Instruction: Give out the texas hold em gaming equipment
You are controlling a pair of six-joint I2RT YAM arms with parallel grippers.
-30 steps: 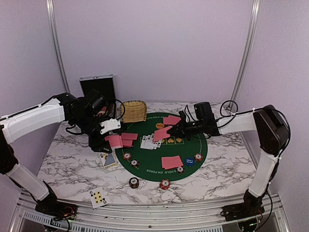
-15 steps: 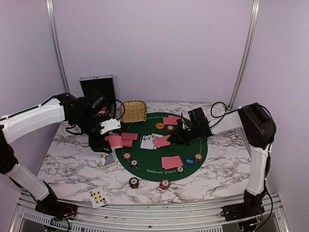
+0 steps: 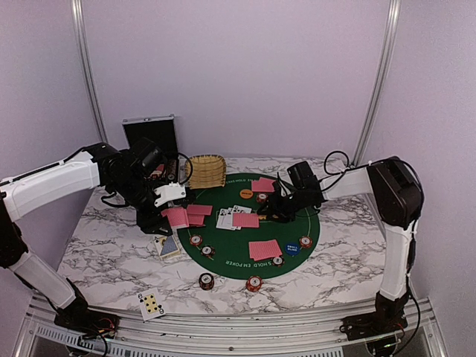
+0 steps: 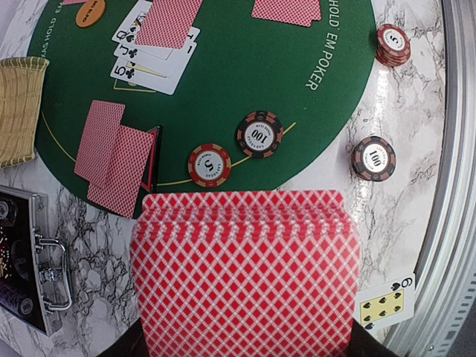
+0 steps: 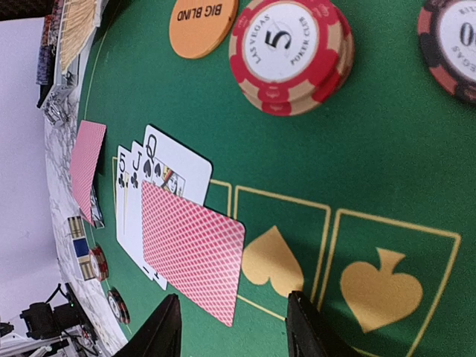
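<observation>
My left gripper [image 3: 166, 211] is shut on a deck of red-backed playing cards [image 4: 245, 275], held above the table's left side; the deck hides its fingers in the left wrist view. My right gripper [image 5: 236, 331] stands open just above the green poker mat [image 3: 223, 244]. In front of it a single face-down card [image 5: 192, 249] lies flat, partly over the face-up 5, J and Q [image 5: 149, 167]. That card touches neither finger. An orange big blind disc [image 5: 201, 26] and a stack of red-and-white chips [image 5: 290, 52] lie beyond.
Face-down card pairs [image 3: 264, 249] [image 3: 262, 184] [image 3: 197, 214], a blue disc [image 3: 292, 248] and chips [image 3: 206, 281] [image 3: 253, 283] lie around the mat. A wicker basket [image 3: 206, 171] and black case [image 3: 151, 134] stand at the back left. A six of spades [image 3: 151, 303] lies near the front edge.
The right gripper carried a face-down card left and down onto the mat beside the face-up cards, then opened and let it go. The left arm has not moved.
</observation>
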